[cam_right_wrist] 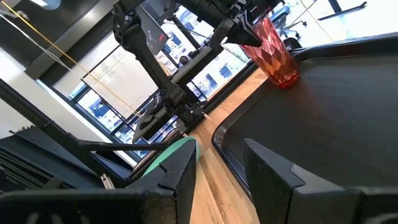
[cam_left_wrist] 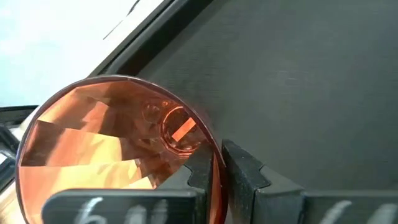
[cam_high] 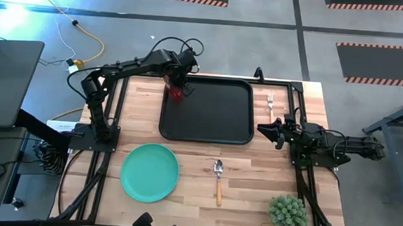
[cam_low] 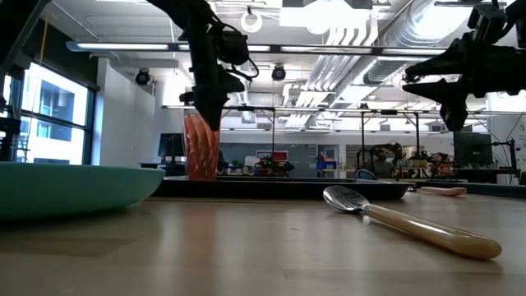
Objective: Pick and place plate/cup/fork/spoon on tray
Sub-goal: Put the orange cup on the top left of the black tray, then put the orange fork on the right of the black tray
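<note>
A: High view first. We've got the left gripper (cam_high: 178,89) over the far left corner of the tray (cam_high: 218,121), jaws closed on the rim of the cup (cam_high: 177,92).

B: Agreed. Left wrist view backs it: the cup (cam_left_wrist: 118,149) wall is pinched between the two fingers (cam_left_wrist: 249,177), one inside the rim, one outside. In the low view we see the cup (cam_low: 201,148) upright at the tray; whether its base touches the tray floor, we can't tell.

A: Right gripper (cam_high: 265,129)?

B: Beside the tray's right edge, above the counter (cam_high: 253,179), jaws open, holding nothing. Right wrist view shows the gap between its fingers (cam_right_wrist: 180,171) clearly.

A: The rest. Plate (cam_high: 149,172) sits on the counter, near side, left of centre, off the tray.

B: Spoon (cam_high: 218,180) lies just right of the plate, bowl toward the tray. Fork (cam_high: 270,107) is on the counter right of the tray, far side.

A: We also log a green plant (cam_high: 288,213) at the near right corner.
</note>
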Controlling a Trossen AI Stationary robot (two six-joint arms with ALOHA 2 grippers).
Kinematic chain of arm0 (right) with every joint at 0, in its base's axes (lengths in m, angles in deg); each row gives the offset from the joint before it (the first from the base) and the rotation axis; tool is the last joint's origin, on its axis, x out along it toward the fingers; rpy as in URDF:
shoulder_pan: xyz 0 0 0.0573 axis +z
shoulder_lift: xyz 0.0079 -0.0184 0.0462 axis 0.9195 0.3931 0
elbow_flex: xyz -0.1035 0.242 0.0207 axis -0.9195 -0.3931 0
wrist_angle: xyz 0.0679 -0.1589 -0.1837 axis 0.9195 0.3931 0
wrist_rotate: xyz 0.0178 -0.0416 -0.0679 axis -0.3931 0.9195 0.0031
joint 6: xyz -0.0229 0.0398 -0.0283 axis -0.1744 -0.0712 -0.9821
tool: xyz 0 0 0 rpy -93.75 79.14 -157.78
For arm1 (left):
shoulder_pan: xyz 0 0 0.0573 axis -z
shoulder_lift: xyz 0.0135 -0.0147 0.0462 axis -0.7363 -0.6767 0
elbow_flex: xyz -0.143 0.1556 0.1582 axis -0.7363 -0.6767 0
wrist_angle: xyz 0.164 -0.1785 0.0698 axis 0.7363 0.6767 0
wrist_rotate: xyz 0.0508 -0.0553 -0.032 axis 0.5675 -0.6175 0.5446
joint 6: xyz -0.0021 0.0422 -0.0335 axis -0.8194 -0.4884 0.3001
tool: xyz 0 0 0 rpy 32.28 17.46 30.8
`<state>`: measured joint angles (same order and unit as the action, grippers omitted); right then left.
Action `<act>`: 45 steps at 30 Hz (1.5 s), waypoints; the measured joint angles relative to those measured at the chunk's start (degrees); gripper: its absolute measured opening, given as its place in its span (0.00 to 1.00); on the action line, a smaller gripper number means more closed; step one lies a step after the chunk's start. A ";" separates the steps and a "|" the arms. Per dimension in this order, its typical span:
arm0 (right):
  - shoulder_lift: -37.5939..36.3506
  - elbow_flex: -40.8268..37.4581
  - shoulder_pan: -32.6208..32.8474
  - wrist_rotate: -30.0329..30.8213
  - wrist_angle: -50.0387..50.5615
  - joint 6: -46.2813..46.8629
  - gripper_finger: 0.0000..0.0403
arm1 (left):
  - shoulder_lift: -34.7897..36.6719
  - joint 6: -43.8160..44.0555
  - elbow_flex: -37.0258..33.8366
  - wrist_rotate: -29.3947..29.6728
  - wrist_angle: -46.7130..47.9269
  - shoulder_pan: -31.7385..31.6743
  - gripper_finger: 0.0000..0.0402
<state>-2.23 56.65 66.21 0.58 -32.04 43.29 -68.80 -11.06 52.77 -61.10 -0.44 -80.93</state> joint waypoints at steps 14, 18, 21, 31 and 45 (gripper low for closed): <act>-0.01 0.00 0.00 0.00 0.00 0.00 0.31 | 0.00 -0.03 0.00 0.29 -0.10 0.00 0.15; -0.02 0.00 -0.02 0.00 0.00 0.00 0.31 | 0.00 -0.05 0.00 0.27 -0.16 0.01 0.20; -0.01 0.00 -0.01 -0.02 0.00 0.00 0.31 | 0.00 -0.05 0.02 0.29 -0.19 0.00 0.24; -0.01 0.00 -0.01 -0.02 0.00 0.00 0.31 | 0.07 -0.01 1.48 0.29 0.45 -0.07 0.32; 0.00 0.00 0.00 -0.02 -0.07 0.00 0.31 | 0.13 -0.01 12.02 0.08 12.23 -0.22 0.32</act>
<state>-2.23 56.65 66.20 0.56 -32.11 43.29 -68.67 -11.07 64.79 -61.02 11.79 -81.15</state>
